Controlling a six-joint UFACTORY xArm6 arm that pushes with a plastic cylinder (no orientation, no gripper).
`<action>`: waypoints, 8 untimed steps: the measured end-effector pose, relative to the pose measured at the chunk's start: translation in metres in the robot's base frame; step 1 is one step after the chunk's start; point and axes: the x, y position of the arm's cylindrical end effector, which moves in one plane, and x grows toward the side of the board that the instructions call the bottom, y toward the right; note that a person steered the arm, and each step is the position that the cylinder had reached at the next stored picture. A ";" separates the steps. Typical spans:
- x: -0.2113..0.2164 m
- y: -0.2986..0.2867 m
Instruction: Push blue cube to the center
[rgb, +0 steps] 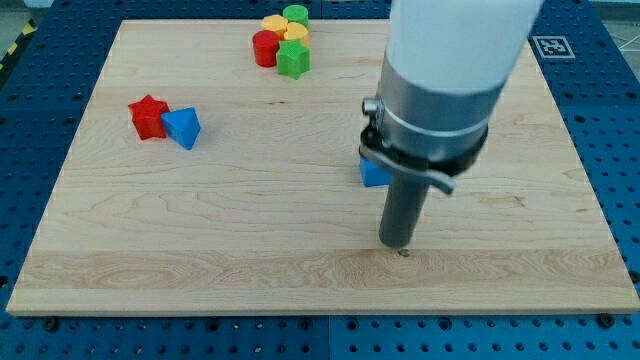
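- Pale wooden board (200, 230) on a blue perforated table (30, 120), seen from above and slightly in front.
- No claw on this arm: only a straight dark rod, my tip (401, 253) touching the board toward the view's bottom, right of the middle.
- Blue cube (372, 174) mostly hidden behind the rod's collar, just above and slightly left of my tip, near the board's centre-right.
- Red star (147, 116) and blue triangular block (183, 128) touching, at the view's left.
- At the view's top, clustered: yellow block (273, 22), green round block (295, 14), second yellow block (294, 31), red cylinder (264, 48), green star (293, 60).
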 end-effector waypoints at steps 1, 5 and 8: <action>-0.034 0.000; -0.070 -0.001; -0.147 -0.001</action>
